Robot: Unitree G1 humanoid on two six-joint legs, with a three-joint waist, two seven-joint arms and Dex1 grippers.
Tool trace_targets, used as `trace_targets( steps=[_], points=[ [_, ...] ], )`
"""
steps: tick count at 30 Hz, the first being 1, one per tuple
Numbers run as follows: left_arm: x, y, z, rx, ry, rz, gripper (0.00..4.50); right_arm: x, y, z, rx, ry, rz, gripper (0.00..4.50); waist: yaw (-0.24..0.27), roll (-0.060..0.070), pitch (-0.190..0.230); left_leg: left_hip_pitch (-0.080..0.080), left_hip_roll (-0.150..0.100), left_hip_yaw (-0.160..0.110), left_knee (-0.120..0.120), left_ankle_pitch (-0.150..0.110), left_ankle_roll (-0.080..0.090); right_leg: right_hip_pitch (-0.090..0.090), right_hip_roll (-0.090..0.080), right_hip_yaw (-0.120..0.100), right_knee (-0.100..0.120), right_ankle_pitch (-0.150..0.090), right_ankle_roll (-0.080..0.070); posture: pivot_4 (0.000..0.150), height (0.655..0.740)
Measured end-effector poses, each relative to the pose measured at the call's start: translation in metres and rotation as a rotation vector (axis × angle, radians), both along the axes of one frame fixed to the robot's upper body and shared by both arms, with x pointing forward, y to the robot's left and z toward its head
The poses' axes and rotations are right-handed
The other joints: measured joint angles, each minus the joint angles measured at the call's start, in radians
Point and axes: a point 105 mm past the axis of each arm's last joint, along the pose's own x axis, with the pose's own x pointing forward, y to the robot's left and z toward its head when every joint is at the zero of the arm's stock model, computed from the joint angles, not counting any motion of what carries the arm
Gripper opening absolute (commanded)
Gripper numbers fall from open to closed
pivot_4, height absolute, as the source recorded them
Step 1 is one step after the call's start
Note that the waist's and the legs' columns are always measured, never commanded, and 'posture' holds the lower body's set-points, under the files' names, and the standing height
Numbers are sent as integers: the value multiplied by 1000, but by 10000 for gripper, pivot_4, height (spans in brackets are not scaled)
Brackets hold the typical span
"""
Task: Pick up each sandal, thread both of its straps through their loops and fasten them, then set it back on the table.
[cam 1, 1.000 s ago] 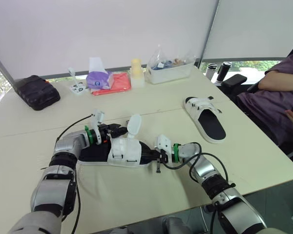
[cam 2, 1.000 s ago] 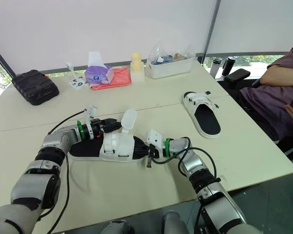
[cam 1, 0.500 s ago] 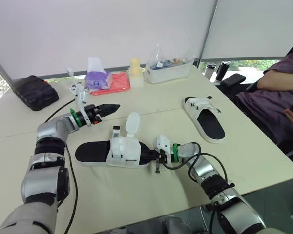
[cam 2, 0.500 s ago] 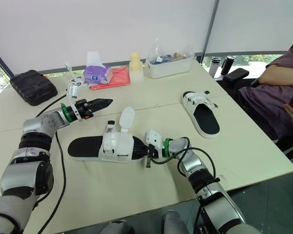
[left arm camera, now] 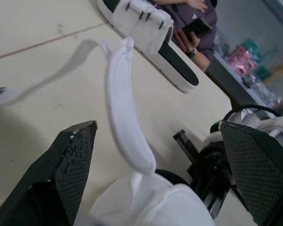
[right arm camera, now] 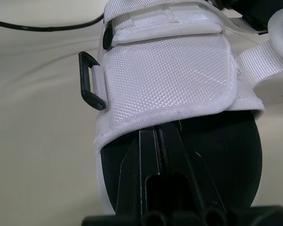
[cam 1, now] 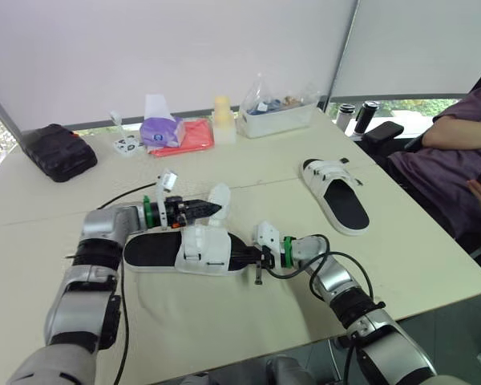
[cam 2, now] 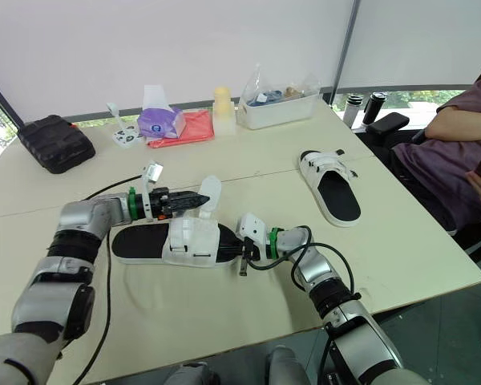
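The near sandal (cam 1: 184,250) lies flat towards the front edge of the table (cam 1: 224,325), about midway along it. It looks light, with a stiff black foam sole and soft woven white straps, so it should lift easily. The loose strap (cam 1: 219,200) stands up limp and curled and will likely flop unless it is pinched close to its free end. The sole's rim or toe is probably the firmer place to steady it. The left gripper (cam 1: 212,209) is spread wide, one finger on each side of that strap, without visibly clamping it. The right gripper (right arm camera: 162,132) has its fingers pressed together on the footbed at the toe, tips at the edge of the white upper. Beside them the black buckle loop (right arm camera: 89,80) hangs empty. The second sandal (cam 1: 337,192) rests near the table's right edge, its straps apparently done up. Along the far edge, a white plastic bin (cam 1: 279,116) holds small mixed items and a clear bag. A purple tissue pack (cam 1: 162,128) shows one tissue pulled up.
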Motion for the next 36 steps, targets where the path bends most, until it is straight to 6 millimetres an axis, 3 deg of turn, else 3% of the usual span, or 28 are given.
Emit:
trace_targets(
  steps=[6,15,21,24,31,36],
  points=[
    [20,-22,-4,-44,64,63,42829,1,0,0,-1,-2,-4,0,1,0,0,0,0,0,0,0,0,0,0,0,0,0,0,1500,7400],
    [47,-28,5,-198,158,263,42829,0,2,0,5,-2,-7,0,-5,0,0,0,0,0,0,0,-1,0,0,0,0,-1,3,1500,7400],
    [53,-35,8,-181,134,304,42829,0,3,-1,9,-1,-12,0,-8,0,0,0,0,0,0,0,-1,0,0,0,0,-1,2,1500,7400],
    [53,-37,3,-141,121,301,34283,0,3,-1,14,-3,-21,0,-8,0,0,0,0,0,0,0,-1,0,0,0,0,-1,2,1500,7400],
    [51,-34,-1,-84,101,284,303,-1,3,-1,17,-6,-28,0,-9,0,0,0,0,0,0,0,-1,0,1,0,0,-1,2,1500,7400],
    [53,-20,5,-108,95,307,303,-1,3,-1,17,-7,-28,0,-9,0,0,0,0,0,0,0,-1,0,1,0,0,-1,2,1500,7400]
  ],
)
